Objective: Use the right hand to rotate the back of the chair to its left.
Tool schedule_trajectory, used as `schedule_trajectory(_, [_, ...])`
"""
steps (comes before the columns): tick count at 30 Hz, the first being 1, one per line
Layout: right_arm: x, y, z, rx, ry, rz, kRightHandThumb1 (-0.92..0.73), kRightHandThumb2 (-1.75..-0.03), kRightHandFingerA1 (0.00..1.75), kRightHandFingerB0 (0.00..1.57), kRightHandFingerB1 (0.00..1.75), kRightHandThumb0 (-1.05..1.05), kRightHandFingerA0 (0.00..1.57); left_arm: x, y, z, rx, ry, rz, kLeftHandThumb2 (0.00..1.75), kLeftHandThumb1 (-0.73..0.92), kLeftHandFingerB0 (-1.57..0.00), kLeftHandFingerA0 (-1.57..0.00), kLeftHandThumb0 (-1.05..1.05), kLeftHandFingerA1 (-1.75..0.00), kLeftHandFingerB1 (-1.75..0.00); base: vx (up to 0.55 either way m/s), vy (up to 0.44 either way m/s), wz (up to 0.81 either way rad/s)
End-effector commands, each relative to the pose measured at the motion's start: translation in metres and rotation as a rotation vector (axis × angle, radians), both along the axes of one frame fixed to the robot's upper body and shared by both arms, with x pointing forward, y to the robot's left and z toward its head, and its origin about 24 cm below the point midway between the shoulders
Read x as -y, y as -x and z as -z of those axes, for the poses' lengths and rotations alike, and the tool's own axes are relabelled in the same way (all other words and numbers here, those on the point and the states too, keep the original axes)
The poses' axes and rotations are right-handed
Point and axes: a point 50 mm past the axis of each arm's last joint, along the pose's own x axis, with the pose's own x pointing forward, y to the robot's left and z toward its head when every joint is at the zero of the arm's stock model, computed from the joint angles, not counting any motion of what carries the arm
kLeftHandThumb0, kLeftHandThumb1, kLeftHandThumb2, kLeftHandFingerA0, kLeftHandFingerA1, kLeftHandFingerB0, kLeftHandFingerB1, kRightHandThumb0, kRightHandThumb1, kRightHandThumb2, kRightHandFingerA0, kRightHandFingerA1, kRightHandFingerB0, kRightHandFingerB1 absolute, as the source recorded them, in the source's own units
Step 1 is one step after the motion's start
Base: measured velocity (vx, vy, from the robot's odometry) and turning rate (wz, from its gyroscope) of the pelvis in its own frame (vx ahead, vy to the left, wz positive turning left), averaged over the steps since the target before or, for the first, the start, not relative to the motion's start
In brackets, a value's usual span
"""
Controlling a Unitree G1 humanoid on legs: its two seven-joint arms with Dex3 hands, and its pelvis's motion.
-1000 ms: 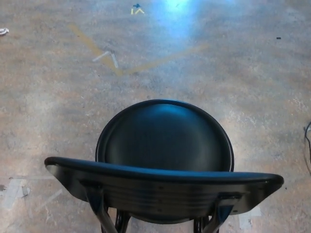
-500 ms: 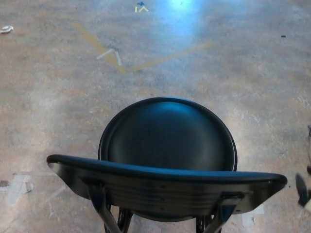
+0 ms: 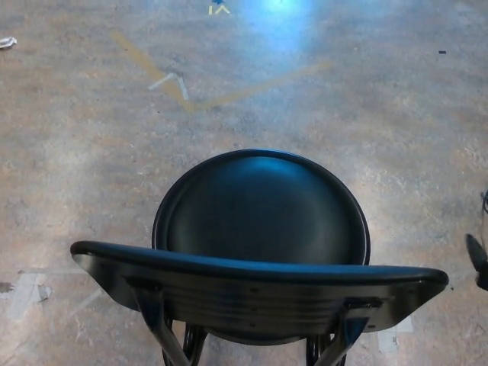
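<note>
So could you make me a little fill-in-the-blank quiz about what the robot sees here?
1. The chair's seat is ____ in shape.
2. The backrest lies at the ____ of the picture, nearest the camera.
3. A dark robot hand peeks in at the picture's ____ edge, not touching the chair.
4. Faded yellow lines mark the concrete ____.

Missing words: round; bottom; right; floor.

The chair (image 3: 259,259) fills the lower middle, its curved backrest (image 3: 259,286) spanning nearly the whole width nearest the camera, with the round seat (image 3: 263,210) just beyond it. Bare floor (image 3: 76,168) lies open to the left, right and far side of the chair. At the right edge a dark robot hand (image 3: 477,259) shows, apart from the backrest's right end, with open floor between them.
</note>
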Motion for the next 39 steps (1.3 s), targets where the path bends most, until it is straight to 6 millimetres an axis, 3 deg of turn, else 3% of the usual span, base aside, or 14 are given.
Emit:
schedule_trajectory(1, [-0.005, -0.003, -0.014, -0.055, 0.152, -0.278, -0.62, -0.7, 0.36, 0.0, 0.44, -1.05, 0.0, 0.0, 0.002, 0.001, -0.008, -0.01, 0.005, 0.63, 0.78, -0.57, -0.6, -0.49, -0.5, -0.43, 0.0, 0.0, 0.0])
schedule_trajectory(5, [-0.005, -0.005, -0.019, -0.08, 0.211, -0.339, -0.54, -0.72, 0.28, 0.0, 0.32, -1.05, 0.0, 0.0, 0.002, 0.001, 0.009, 0.005, -0.036, 0.63, 0.76, -0.56, -0.6, -0.47, -0.52, -0.45, 0.0, 0.0, 0.0])
schedule_trajectory(6, [-0.004, -0.005, -0.023, -0.084, 0.228, -0.371, -0.4, -0.97, 0.51, 0.0, 0.55, -1.05, 0.0, 0.0, 0.002, 0.001, 0.009, 0.004, -0.039, 0.63, 0.76, -0.56, -0.6, -0.49, -0.51, -0.44, 0.0, 0.0, 0.0])
schedule_trajectory(7, [-0.003, -0.005, -0.028, -0.084, 0.261, -0.406, -0.6, -0.68, 0.34, 0.0, 0.4, -1.05, 0.0, 0.0, 0.002, 0.0, 0.008, 0.002, -0.034, 0.64, 0.78, -0.56, -0.6, -0.49, -0.52, -0.44, 0.0, 0.0, 0.0])
schedule_trajectory(13, [-0.002, -0.004, -0.04, -0.066, 0.342, -0.462, -0.62, -0.69, 0.32, 0.0, 0.35, -1.05, 0.0, -0.003, -0.001, -0.001, 0.002, -0.021, 0.019, 0.63, 0.77, -0.57, -0.6, -0.49, -0.54, -0.45, 0.0, 0.0, 0.0])
schedule_trajectory(14, [-0.002, -0.003, -0.042, -0.053, 0.349, -0.471, -0.51, -1.06, 0.5, 0.0, 0.53, -1.05, 0.0, -0.002, -0.002, -0.001, 0.002, -0.023, 0.026, 0.64, 0.8, -0.56, -0.6, -0.49, -0.52, -0.44, 0.0, 0.0, 0.0])
schedule_trajectory(19, [-0.01, 0.003, -0.044, 0.003, 0.387, -0.514, -0.54, -1.08, 0.49, 0.0, 0.52, -1.05, 0.0, -0.001, -0.003, -0.001, -0.008, -0.029, 0.046, 0.63, 0.77, -0.58, -0.59, -0.51, -0.53, -0.44, 0.0, 0.0, 0.0])
schedule_trajectory(23, [-0.019, 0.007, -0.041, 0.008, 0.4, -0.561, -0.51, -1.04, 0.51, 0.0, 0.53, -1.05, 0.0, -0.001, -0.003, -0.001, -0.002, -0.019, 0.036, 0.63, 0.77, -0.57, -0.6, -0.51, -0.55, -0.44, 0.0, 0.0, 0.0])
schedule_trajectory(24, [-0.022, 0.008, -0.041, 0.004, 0.405, -0.579, -0.65, -0.65, 0.19, 0.0, 0.21, -1.05, 0.0, -0.002, -0.003, -0.001, -0.002, -0.019, 0.032, 0.63, 0.76, -0.58, -0.61, -0.49, -0.52, -0.44, 0.0, 0.0, 0.0])
schedule_trajectory(25, [-0.026, 0.009, -0.04, -0.001, 0.409, -0.599, -0.65, -0.65, 0.19, 0.0, 0.21, -1.05, 0.0, -0.002, -0.003, -0.001, -0.001, -0.017, 0.023, 0.63, 0.76, -0.58, -0.61, -0.49, -0.52, -0.44, 0.0, 0.0, 0.0])
schedule_trajectory(26, [-0.034, 0.012, -0.039, 0.001, 0.411, -0.632, -0.49, -1.02, 0.47, 0.0, 0.49, -1.05, 0.0, -0.002, -0.003, -0.001, -0.004, -0.028, 0.035, 0.63, 0.76, -0.57, -0.61, -0.49, -0.53, -0.44, 0.0, 0.0, 0.0])
schedule_trajectory(33, [-0.07, 0.022, -0.041, 0.016, 0.442, -0.811, -0.5, -1.01, 0.45, 0.0, 0.48, -1.05, 0.0, 0.001, -0.009, -0.003, 0.018, -0.004, -0.004, 0.62, 0.74, -0.57, -0.59, -0.5, -0.51, -0.44, 0.0, 0.0, 0.0])
schedule_trajectory(34, [-0.077, 0.024, -0.04, 0.019, 0.454, -0.84, -0.64, -0.65, 0.19, 0.0, 0.21, -1.05, 0.0, 0.001, -0.009, -0.003, 0.019, -0.003, -0.002, 0.62, 0.74, -0.57, -0.59, -0.51, -0.51, -0.43, 0.0, 0.0, 0.0])
schedule_trajectory(39, [-0.103, 0.032, -0.041, 0.046, 0.45, -0.921, -0.64, -0.67, 0.21, 0.0, 0.22, -1.05, 0.0, 0.0, -0.007, -0.003, 0.018, -0.004, -0.045, 0.62, 0.74, -0.56, -0.57, -0.5, -0.52, -0.44, 0.0, 0.0, 0.0])
